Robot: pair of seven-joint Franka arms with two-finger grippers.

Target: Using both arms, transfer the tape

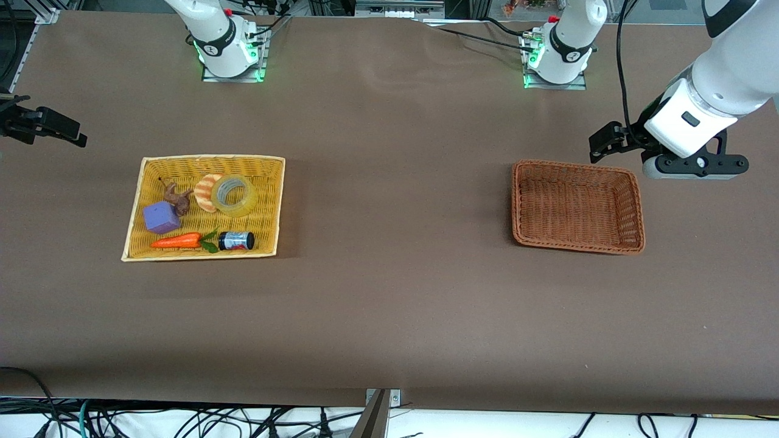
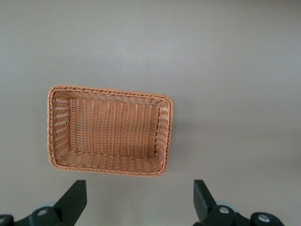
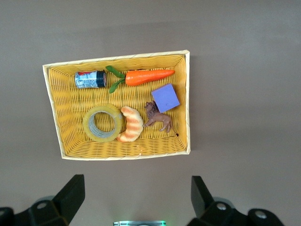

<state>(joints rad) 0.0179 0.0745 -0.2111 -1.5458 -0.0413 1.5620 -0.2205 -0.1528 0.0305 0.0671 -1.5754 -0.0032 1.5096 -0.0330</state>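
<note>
Evenly and softly lit from overhead; no hard glare on the brown table (image 1: 389, 292). Faint shadows only: a dim band beside the yellow basket (image 1: 137, 210) toward the front camera, a soft one beside the brown basket (image 1: 633, 207). Green glow at both arm bases. Glossy highlights on the left arm (image 1: 724, 73). Sharp across all three views; fingers (image 2: 73, 200) below the brown basket in the left wrist view slightly soft.
</note>
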